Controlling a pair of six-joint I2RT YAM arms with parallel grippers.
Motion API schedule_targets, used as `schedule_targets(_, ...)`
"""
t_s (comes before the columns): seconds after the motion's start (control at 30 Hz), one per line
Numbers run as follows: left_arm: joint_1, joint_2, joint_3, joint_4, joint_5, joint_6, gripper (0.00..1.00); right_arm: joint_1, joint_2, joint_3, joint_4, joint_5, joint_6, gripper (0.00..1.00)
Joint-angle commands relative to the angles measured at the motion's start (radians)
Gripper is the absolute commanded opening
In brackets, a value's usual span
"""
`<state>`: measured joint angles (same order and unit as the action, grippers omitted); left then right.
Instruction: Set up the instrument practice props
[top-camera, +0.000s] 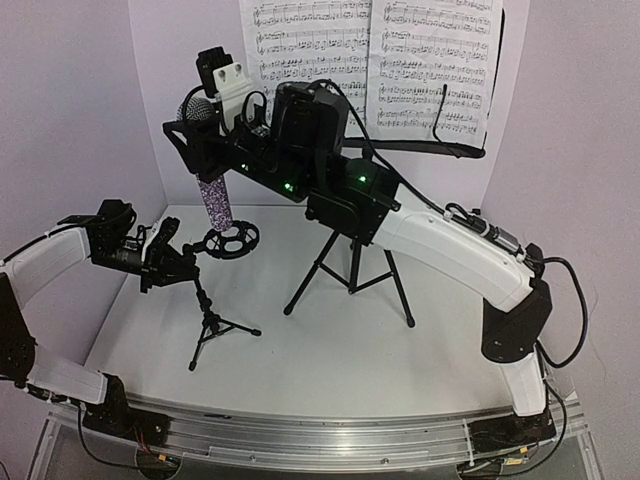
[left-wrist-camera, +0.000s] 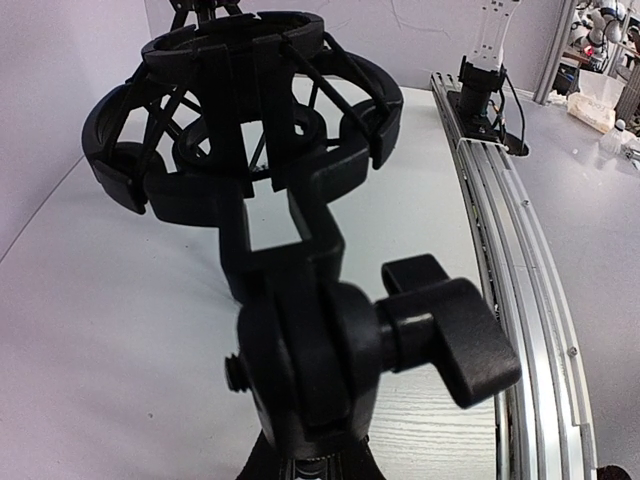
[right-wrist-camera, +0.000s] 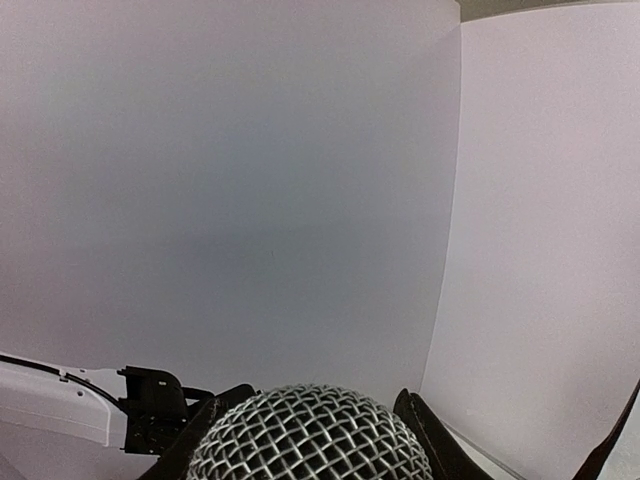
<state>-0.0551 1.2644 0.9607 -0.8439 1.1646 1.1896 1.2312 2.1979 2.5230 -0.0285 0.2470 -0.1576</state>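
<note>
The black tripod music stand (top-camera: 352, 262) stands at the back centre with white sheet-music pages (top-camera: 430, 60) on its tray. My right gripper (top-camera: 200, 135) is shut on the purple glitter microphone (top-camera: 214, 200), just below its silver mesh head (right-wrist-camera: 310, 445). The microphone hangs upright, with its tail just above the ring mount (top-camera: 232, 240) of the small black mic stand (top-camera: 207, 315). My left gripper (top-camera: 180, 262) is shut on that stand's neck. In the left wrist view, the ring mount (left-wrist-camera: 240, 110) and its clamp knob (left-wrist-camera: 450, 335) fill the frame, and my fingers are mostly hidden.
My right arm (top-camera: 440, 240) crosses in front of the music stand's tray. White walls enclose the back and sides. An aluminium rail (top-camera: 320, 435) runs along the table's near edge and also shows in the left wrist view (left-wrist-camera: 510, 300).
</note>
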Motion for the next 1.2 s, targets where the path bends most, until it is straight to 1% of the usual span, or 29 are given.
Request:
schedule_targets(0.0,0.003,-0.003,0.014,-0.014,-0.028,-0.021,0.00,0.001,-0.069,-0.022,0.065,0.042,0.035,0.00)
schedule_targets(0.1,0.003,-0.005,0.011,-0.014,-0.024,-0.020,0.00,-0.002,-0.074,-0.035,0.058,0.055,0.019,0.00)
schedule_targets(0.2,0.004,-0.005,0.007,-0.008,-0.020,-0.018,0.00,-0.016,-0.087,-0.079,0.060,0.063,0.046,0.00)
schedule_targets(0.37,0.004,-0.005,0.005,-0.006,-0.018,-0.015,0.00,-0.022,-0.066,-0.081,0.059,0.063,0.041,0.00)
schedule_targets(0.63,0.003,-0.006,-0.007,-0.005,-0.020,0.003,0.00,-0.036,-0.111,-0.140,0.059,0.120,0.046,0.00)
schedule_targets(0.83,0.003,-0.006,-0.002,-0.010,-0.020,0.019,0.00,-0.040,-0.104,-0.146,0.050,0.130,0.061,0.00)
schedule_targets(1.0,0.004,-0.008,-0.002,-0.008,-0.022,0.019,0.00,-0.042,-0.088,-0.158,0.047,0.112,0.139,0.00)
schedule_targets(1.17,0.003,-0.022,-0.025,0.062,-0.028,-0.030,0.00,-0.042,-0.076,-0.203,0.032,0.102,0.313,0.00)
